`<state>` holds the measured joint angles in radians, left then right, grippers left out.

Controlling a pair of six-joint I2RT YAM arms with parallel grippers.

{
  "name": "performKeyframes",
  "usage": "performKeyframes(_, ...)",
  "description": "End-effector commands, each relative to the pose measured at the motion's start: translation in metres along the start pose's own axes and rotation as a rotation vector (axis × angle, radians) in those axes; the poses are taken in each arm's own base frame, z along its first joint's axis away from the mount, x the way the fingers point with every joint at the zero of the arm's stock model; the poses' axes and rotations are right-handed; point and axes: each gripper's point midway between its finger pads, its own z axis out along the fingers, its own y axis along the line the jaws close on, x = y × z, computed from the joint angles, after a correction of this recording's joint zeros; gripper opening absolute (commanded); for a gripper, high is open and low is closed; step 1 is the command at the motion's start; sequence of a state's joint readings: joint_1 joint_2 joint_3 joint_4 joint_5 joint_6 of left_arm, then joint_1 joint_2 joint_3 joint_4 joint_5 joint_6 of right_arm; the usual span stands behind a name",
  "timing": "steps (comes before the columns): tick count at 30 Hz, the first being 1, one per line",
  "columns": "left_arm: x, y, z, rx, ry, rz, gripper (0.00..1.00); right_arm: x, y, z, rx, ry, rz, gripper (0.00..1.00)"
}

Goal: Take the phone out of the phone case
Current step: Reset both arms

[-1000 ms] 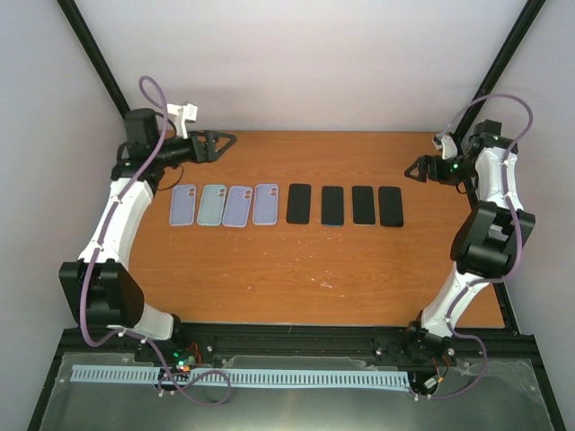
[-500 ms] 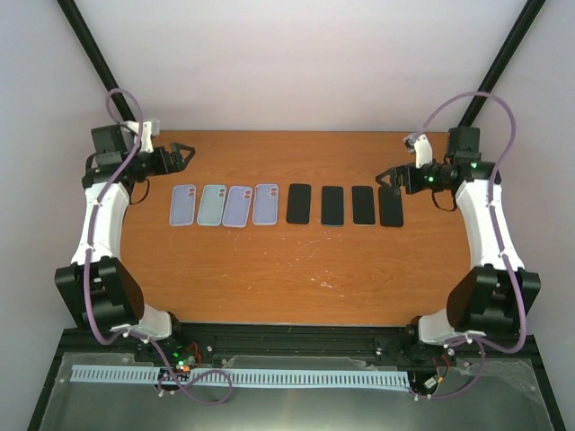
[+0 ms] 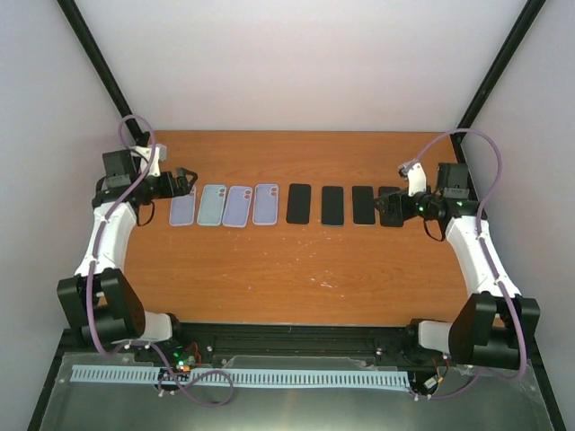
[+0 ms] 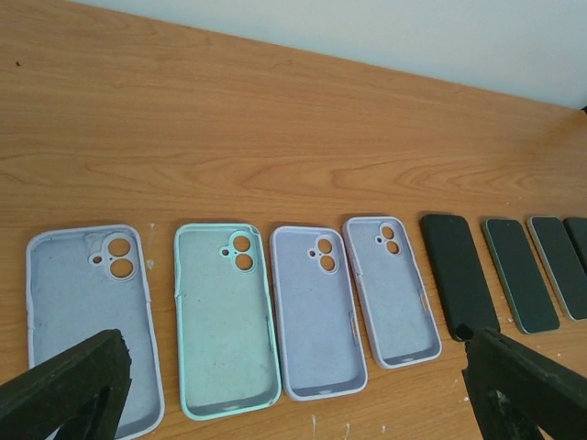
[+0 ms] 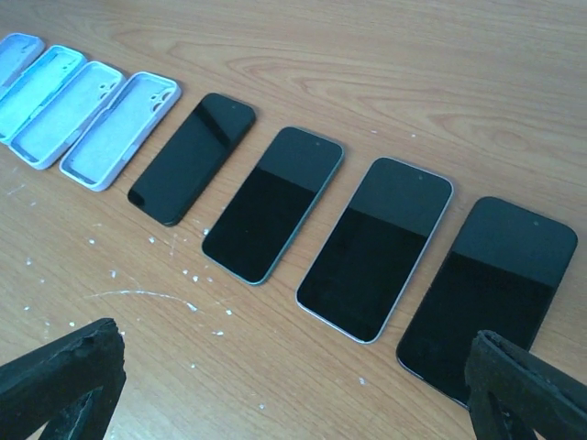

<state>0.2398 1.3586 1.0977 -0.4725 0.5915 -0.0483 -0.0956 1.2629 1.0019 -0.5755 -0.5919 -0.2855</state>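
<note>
right tool (image 3: 388,207) | now over end phone (image 5: 500,293) | left tool (image 3: 185,182) | nearer end case (image 4: 84,316)

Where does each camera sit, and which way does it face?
Top external: above, behind the bases, looking down on the table; left arm, right arm show.
Left wrist: by the row's case end, facing four cases; open fingers show.
Right wrist: by the phone end, facing four phones; open fingers show.
Wrist views share that row.
</note>
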Motion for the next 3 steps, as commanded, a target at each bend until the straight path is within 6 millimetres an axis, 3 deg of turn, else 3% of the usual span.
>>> performKeyframes(1,-0.0131,0.0061,-0.0001,-0.027,-0.044,0.033,1.00,-0.0098,-0.0070,-0.0003,0.049,-0.060,-0.031,1.00)
performKeyframes(3,-0.0146,0.0059,0.0002,-0.026,-0.047,0.032,1.00,-0.0087,-0.0072,0.0003,0.049,-0.061,-0.024,1.00)
